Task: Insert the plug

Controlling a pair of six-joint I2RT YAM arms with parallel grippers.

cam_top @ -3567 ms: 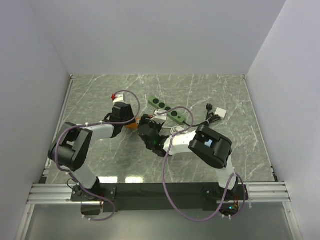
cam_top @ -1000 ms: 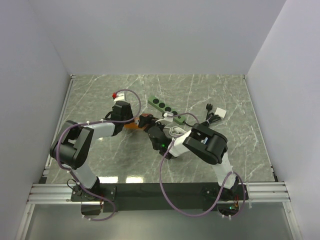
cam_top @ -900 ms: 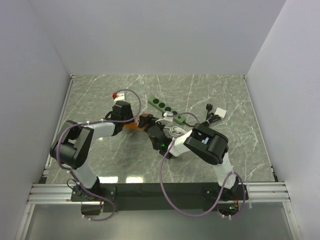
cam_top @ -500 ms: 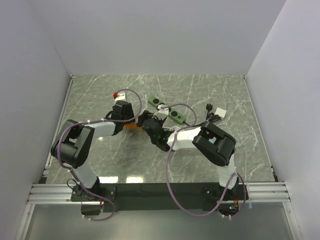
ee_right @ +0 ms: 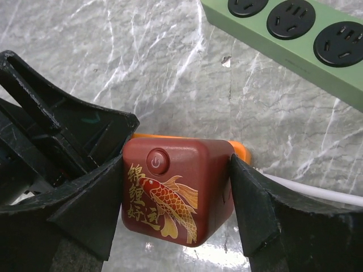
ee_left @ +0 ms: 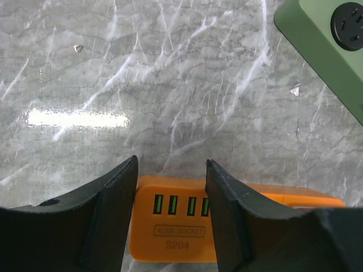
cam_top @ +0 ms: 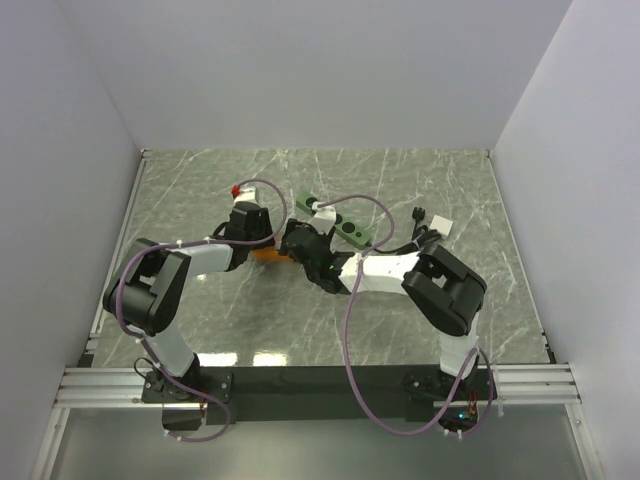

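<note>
A dark red cube plug (ee_right: 176,195) with a gold koi and a power button sits between the fingers of my right gripper (ee_right: 177,161), which is shut on its two sides. Just behind it lies the orange USB socket block (ee_right: 241,148). In the left wrist view the same orange block (ee_left: 181,226) shows its row of green ports. My left gripper (ee_left: 170,164) holds that end, one finger (ee_left: 113,192) on each side of it. From above, both grippers meet at the orange block (cam_top: 268,253).
A green power strip (cam_top: 338,222) lies just beyond the grippers, also in the right wrist view (ee_right: 295,28) and the left wrist view (ee_left: 334,51). A white cable (ee_right: 306,190) runs past the plug. A white adapter (cam_top: 441,226) and a black plug (cam_top: 420,213) lie at the right.
My right gripper has turned a little with the red plug, at the orange block. Its elbow has shifted right. The left gripper has widened slightly.
</note>
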